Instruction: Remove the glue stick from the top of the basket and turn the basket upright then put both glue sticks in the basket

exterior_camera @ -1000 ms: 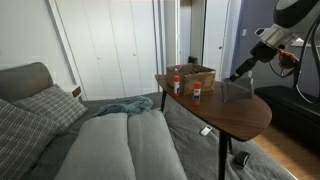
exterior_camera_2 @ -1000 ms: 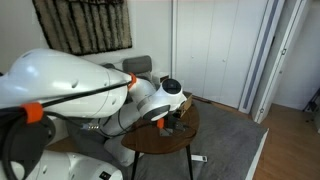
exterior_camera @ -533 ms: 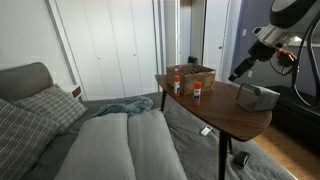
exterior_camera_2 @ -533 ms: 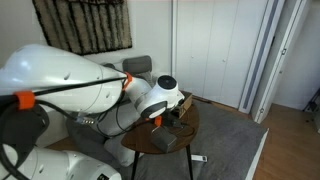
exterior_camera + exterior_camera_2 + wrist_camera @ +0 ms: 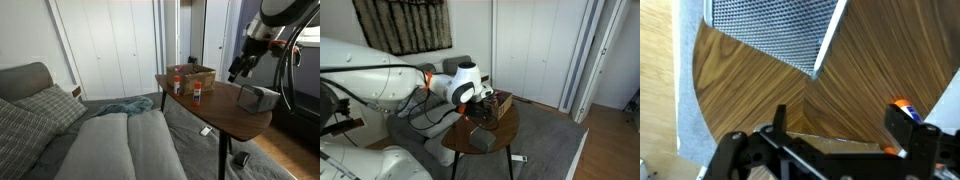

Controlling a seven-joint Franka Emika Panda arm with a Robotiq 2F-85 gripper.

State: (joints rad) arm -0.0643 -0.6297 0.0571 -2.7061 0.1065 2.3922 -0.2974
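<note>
Hovering hand (image 5: 235,72) nr basket (image 5: 257,97), spread wide

Wooden table (image 5: 225,116) carries basket (image 5: 258,97), glue sticks (image 5: 197,93), box (image 5: 193,76).

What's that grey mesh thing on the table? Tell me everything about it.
It is a small grey wire-mesh basket, see-through and slightly tapered. It appears to lie tipped on its side on the wooden table, near its edge, apart from the cardboard box. The claw hangs above, not touching it.
</note>
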